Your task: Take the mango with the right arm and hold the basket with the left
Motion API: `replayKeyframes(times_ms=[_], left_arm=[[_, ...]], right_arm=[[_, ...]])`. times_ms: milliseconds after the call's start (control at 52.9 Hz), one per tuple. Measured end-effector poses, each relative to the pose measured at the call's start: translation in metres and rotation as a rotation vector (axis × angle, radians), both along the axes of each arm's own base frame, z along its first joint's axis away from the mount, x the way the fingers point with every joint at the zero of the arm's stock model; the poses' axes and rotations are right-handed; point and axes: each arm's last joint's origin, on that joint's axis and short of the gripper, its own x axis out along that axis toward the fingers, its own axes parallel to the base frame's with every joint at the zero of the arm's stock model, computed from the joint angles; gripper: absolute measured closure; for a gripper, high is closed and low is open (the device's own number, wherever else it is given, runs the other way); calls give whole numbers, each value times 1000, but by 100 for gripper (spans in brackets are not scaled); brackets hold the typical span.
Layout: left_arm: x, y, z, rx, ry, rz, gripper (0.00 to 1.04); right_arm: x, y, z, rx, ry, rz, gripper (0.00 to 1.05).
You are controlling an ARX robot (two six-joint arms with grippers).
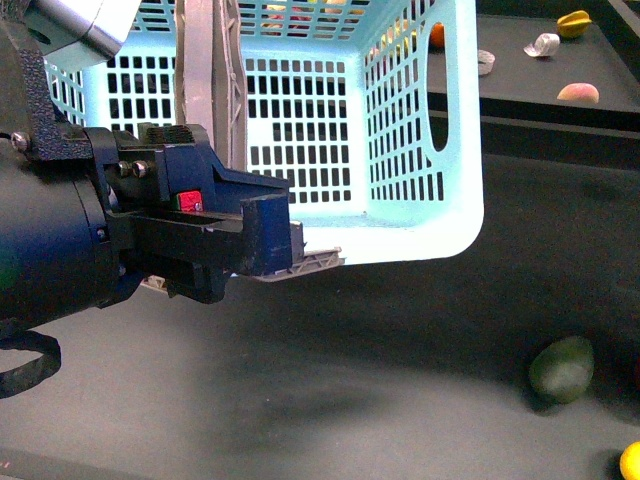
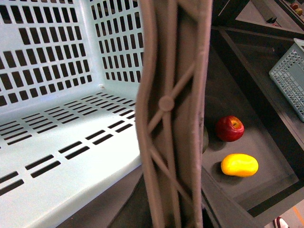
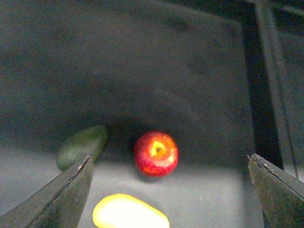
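Yellow mango (image 3: 130, 212) lies between the wide-open right fingers (image 3: 66, 194), while left fingers (image 1: 265, 235) clamp the basket (image 1: 400, 120) by its handle (image 1: 312, 261).

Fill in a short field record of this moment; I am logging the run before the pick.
left gripper: shut on the basket handle
basket: appears raised off the table; no fruit seen on its floor
right gripper: open, holding nothing, above the fruit
mango: lying on the dark surface, not gripped
red apple: next to the mango
green fruit: beside the apple, apart from it
task state: basket held, mango not yet picked
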Motion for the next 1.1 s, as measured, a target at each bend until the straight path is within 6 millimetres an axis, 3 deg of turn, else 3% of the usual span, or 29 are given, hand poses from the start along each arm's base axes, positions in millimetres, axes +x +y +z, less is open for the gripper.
replayKeyframes(times_ms=[170,492,794,1097], left_arm=[[0,0,0,-1,0,-4,94],[0,0,0,-1,0,-2,94],[0,0,0,0,0,-1,94],[0,0,0,0,0,-1,94]], right_arm=[[-5,-19,-45,-50,243,153,8],[-4,-30,-112,-58,450,331,8],[3,-35,-151,-51,544,400,8],[18,-45,-171,-59,554,399,8]])
